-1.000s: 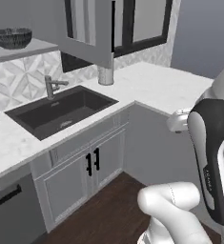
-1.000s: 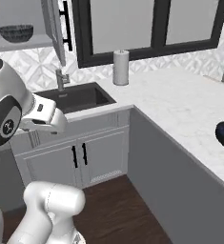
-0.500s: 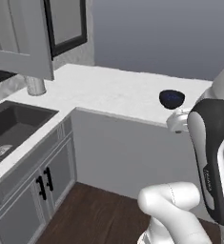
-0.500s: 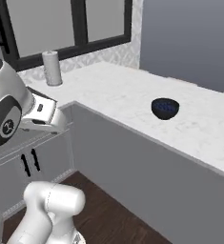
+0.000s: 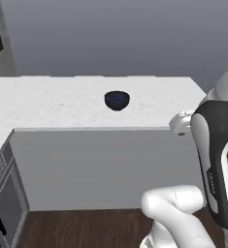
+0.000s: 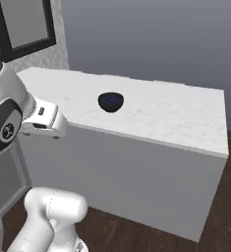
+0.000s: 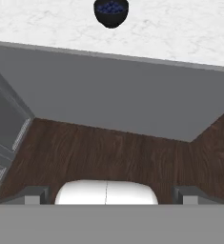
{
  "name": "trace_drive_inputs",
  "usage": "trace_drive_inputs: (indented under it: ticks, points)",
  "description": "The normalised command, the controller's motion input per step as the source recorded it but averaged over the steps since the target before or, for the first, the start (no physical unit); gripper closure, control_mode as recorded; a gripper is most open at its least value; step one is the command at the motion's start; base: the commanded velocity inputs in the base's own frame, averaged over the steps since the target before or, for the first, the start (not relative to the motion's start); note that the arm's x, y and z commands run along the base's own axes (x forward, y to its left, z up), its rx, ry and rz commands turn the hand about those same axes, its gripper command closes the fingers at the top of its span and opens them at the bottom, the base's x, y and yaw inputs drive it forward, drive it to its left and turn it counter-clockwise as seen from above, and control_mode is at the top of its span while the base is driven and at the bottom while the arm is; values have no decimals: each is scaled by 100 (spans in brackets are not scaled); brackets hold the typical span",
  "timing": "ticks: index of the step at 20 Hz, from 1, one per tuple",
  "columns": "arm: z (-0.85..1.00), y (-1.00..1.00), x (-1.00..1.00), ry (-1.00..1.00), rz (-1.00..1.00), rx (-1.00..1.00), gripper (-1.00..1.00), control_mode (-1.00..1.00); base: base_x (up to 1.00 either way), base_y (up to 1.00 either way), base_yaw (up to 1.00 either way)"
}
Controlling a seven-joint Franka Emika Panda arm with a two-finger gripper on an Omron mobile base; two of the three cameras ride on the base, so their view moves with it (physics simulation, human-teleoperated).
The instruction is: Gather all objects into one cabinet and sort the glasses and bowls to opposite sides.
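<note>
A small dark blue-black bowl (image 5: 117, 100) (image 6: 110, 101) stands upright and alone on the white marble counter (image 5: 52, 104) (image 6: 176, 115). In the hand view the bowl (image 7: 111, 11) sits at the top edge, far beyond my gripper (image 7: 108, 195). My gripper's dark fingertips (image 7: 35, 195) stand wide apart at the bottom, open with nothing between them, above the wooden floor. The arm's wrist (image 5: 182, 123) (image 6: 41, 118) hangs in front of the counter's edge, short of the bowl. The wall cabinet and the glasses are out of view.
The counter is a peninsula with a plain grey front panel (image 5: 101, 164) (image 6: 151, 182), and it ends at the right (image 6: 224, 123). Dark wood floor (image 7: 108, 152) lies below. Grey panelled base cabinets (image 5: 4, 203) stand at the left, a black-framed window (image 6: 23, 27) behind them.
The whole picture has swung to the right with the base. The sink, paper roll and wall cabinet have left the view, and the small bowl now sits near the middle. The gripper stays open.
</note>
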Motion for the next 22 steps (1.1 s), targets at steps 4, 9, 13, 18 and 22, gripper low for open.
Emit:
trace_drive_inputs:
  ticks: [4,9,13,18,22]
  points:
    - [0,0,0,0,0,0,-100,100,0,3,-63]
    - [0,0,0,0,0,0,-100,100,0,0,-58]
    - [0,0,0,0,0,0,-100,100,0,0,-56]
    - [0,0,0,0,0,0,-100,100,0,0,-56]
    - [0,0,0,0,0,0,-100,100,0,0,-54]
